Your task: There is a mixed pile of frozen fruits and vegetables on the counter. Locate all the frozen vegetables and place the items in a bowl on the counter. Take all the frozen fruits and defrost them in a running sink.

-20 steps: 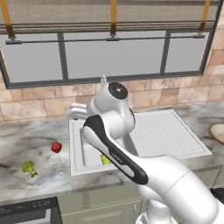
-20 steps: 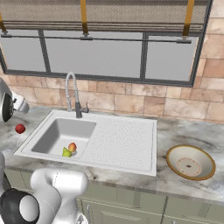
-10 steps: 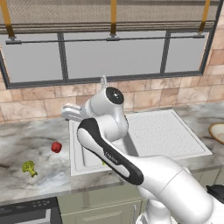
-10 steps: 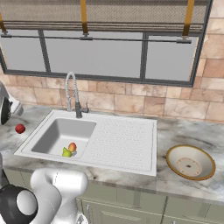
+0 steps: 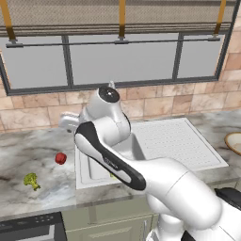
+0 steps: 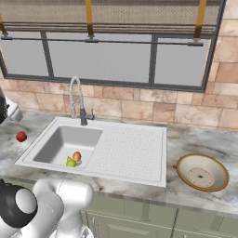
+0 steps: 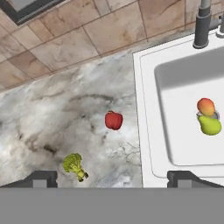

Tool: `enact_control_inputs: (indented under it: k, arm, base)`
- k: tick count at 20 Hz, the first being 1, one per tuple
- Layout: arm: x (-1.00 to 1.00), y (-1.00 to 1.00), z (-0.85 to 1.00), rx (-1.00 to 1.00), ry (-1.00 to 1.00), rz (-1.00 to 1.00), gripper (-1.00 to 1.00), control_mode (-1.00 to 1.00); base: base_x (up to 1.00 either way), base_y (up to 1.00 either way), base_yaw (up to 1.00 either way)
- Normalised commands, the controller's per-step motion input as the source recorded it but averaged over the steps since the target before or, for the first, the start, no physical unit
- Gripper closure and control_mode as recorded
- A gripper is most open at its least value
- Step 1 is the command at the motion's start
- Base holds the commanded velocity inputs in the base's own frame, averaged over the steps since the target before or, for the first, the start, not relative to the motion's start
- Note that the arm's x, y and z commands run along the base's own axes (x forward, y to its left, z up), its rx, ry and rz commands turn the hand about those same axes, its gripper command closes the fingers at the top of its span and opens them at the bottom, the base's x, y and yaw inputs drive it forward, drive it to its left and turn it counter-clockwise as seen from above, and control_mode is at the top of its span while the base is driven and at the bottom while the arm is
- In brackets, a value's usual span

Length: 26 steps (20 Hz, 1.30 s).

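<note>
Broccoli (image 7: 74, 165) and the small red piece (image 7: 113, 120) lie apart on my desk (image 7: 52, 113), left of the sink (image 7: 144, 109). Both fruits, orange-red (image 7: 205, 106) and yellow-green (image 7: 210, 126), sit touching in the basin by the drain. My fingers (image 7: 112, 178) stand wide apart, empty, above the desk. The bowl (image 6: 202, 172) rests near the desk's right end.

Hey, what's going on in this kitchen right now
A white robot arm is sorting produce. Both fruits, the orange-red one and the yellow-green one, already lie in the sink. The open pincer hovers, empty, over the counter, where the red piece and the broccoli wait. The bowl holds nothing yet.
</note>
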Motion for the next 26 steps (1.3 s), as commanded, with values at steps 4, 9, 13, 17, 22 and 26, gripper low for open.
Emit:
enact_control_inputs:
  k: [4, 9, 13, 17, 22, 26]
  arm:
    - [0.03, 0.06, 0.03, -0.08, 0.09, 0.00, -1.00, -1.00]
    - [0.00, 0.02, -0.12, 0.00, 0.00, 0.01, -1.00, -1.00]
    - [0.01, 0.07, -0.15, 0.00, -0.05, 0.04, -1.00, -1.00]
    - [0.03, 0.05, -0.10, 0.00, -0.09, 0.06, -1.00, -1.00]
    - [0.05, 0.01, -0.07, 0.00, -0.07, 0.06, -1.00, -1.00]
    - [0.08, 0.00, -0.09, 0.00, -0.01, 0.03, -1.00, -1.00]
  base:
    - [0.00, 0.00, 0.00]
    - [0.00, 0.00, 0.00]
    - [0.00, 0.00, 0.00]
    - [0.00, 0.00, 0.00]
    - [0.00, 0.00, 0.00]
    - [0.00, 0.00, 0.00]
